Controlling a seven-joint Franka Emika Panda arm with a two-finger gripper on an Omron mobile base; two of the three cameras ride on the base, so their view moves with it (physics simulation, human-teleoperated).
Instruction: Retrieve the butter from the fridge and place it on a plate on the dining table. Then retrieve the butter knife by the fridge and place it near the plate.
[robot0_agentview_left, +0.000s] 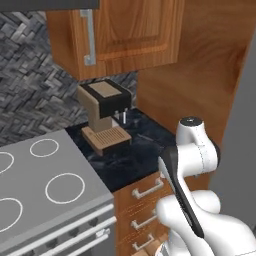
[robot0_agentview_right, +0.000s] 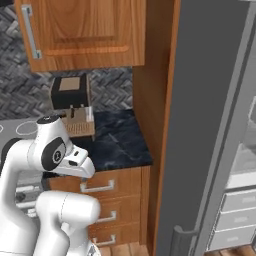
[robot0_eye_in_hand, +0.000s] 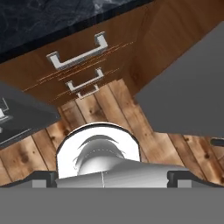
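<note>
The pincer (robot0_eye_in_hand: 112, 178) was seen in the hand view with its two small dark finger tips (robot0_eye_in_hand: 43, 178) set wide apart at the lower edge; nothing was held between them and nothing was touched. It was pointed down at a warm brown wooden plank floor (robot0_eye_in_hand: 109, 109).

Beyond the floor, a wooden base cabinet with three drawers and silver bar handles (robot0_eye_in_hand: 76, 54) was seen, topped by the black white-veined marble table (robot0_agentview_left: 145, 145). To one side of the drawers the dark grey front of the stove (robot0_eye_in_hand: 22, 116) was seen, and to the other the flat grey door of the tall grey fridge (robot0_agentview_right: 210, 115), standing swung out.

In the base views a black and tan coffee machine (robot0_agentview_left: 104, 114) was set on the marble table against a grey herringbone tile wall (robot0_agentview_left: 30, 85). Above it a wooden wall cabinet with a silver vertical handle (robot0_agentview_left: 125, 35) was hung. Beside the table a grey stove top with white ring markings (robot0_agentview_left: 50, 185) was placed. A tall wooden side panel (robot0_agentview_right: 155, 100) was fitted between the table and the fridge.

Past the edge of the fridge door, a white interior with white drawers (robot0_agentview_right: 239, 215) was shown. The butter and the butter knife could not be made out. No writing or brand could be read.
</note>
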